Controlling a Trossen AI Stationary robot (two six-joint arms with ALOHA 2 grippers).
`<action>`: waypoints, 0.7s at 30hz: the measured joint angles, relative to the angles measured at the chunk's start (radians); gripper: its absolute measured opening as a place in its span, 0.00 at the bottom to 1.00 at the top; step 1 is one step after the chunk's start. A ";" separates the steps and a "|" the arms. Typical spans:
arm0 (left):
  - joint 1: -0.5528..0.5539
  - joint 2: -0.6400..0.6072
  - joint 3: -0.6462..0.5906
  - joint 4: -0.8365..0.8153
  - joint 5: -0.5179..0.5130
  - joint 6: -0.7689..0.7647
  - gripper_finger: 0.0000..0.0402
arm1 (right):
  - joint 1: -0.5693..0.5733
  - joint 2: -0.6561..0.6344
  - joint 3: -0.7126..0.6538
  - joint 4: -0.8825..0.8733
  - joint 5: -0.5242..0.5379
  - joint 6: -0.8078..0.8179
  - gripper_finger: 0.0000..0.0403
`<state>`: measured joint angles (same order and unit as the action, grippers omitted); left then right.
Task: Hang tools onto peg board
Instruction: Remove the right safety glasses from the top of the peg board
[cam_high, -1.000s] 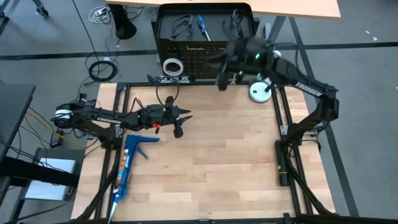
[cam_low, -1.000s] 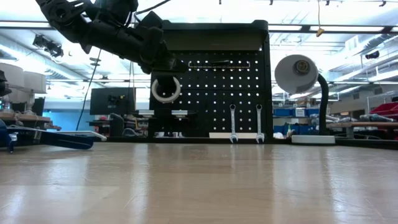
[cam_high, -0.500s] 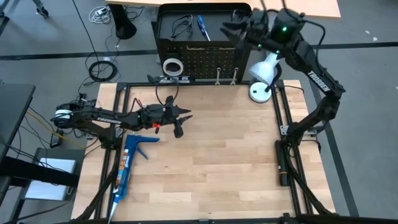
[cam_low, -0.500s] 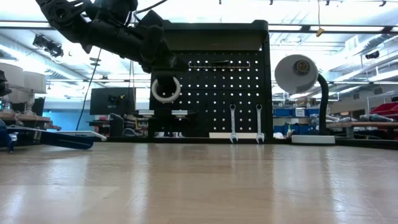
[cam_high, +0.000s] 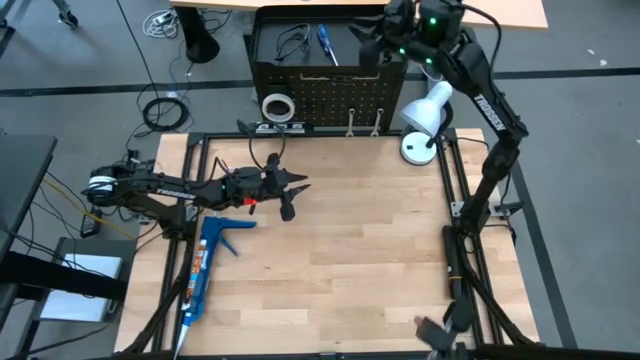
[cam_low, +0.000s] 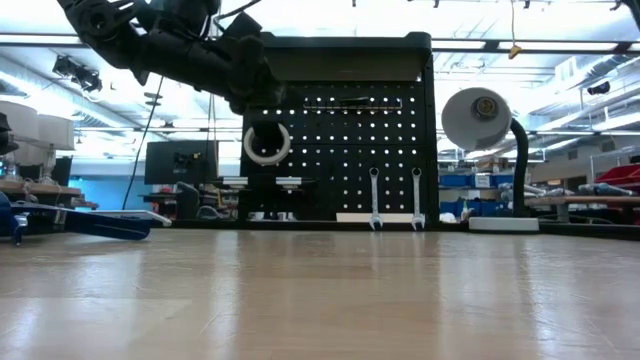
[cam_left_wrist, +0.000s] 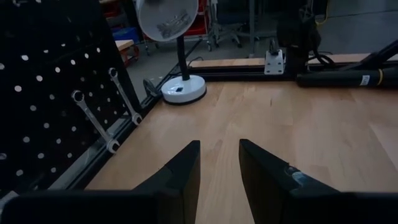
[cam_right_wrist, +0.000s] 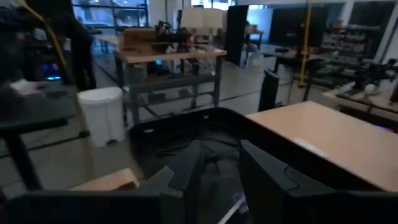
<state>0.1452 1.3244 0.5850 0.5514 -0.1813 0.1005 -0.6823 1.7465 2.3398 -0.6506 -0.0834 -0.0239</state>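
A: The peg board (cam_high: 330, 75) stands upright at the far edge of the table (cam_high: 330, 260), between the two arms' bases. What hangs on it?

B: On its left side the white tape ring (cam_high: 277, 105); to the right of that, low down, two silver wrenches (cam_low: 373, 212) hang side by side. On the tray at its top lie a black wire loop (cam_high: 291, 41) and a blue-handled screwdriver (cam_high: 325, 43).

A: What about the left arm?

B: The left gripper (cam_high: 291, 192) hovers over the left part of the table, just where it was a second ago. In its wrist view the fingers (cam_left_wrist: 185, 171) stand a little apart with only bare wood between them; it has hold of nothing. A blue caulking gun (cam_high: 205, 262) lies on the table near it.

A: And on the right?

B: That is where the change is. A second ago the right gripper (cam_high: 368, 45) was in front of the board, above the wrenches. It has since lifted and swung back, and it now hangs over the tray at the board's top right corner. The white desk lamp (cam_high: 424, 120), partly covered by the arm earlier, now shows in full beside the board.

A: Does it carry anything?

B: Its fingers (cam_right_wrist: 186, 171) show a narrow gap in the wrist view, and nothing is seen between them.
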 joint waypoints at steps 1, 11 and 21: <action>0.000 0.005 0.000 0.001 0.000 0.000 0.29 | -0.007 0.011 0.014 -0.006 0.007 -0.010 0.28; 0.006 0.112 0.000 0.086 0.002 0.001 0.29 | -0.108 0.022 0.013 -0.150 0.088 -0.049 0.28; 0.006 0.129 0.000 0.145 0.002 -0.006 0.29 | -0.127 0.021 0.012 -0.316 0.114 -0.103 0.28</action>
<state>0.1509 1.4532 0.5850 0.6963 -0.1791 0.0948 -0.8089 1.7679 2.3520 -0.9663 0.0302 -0.1271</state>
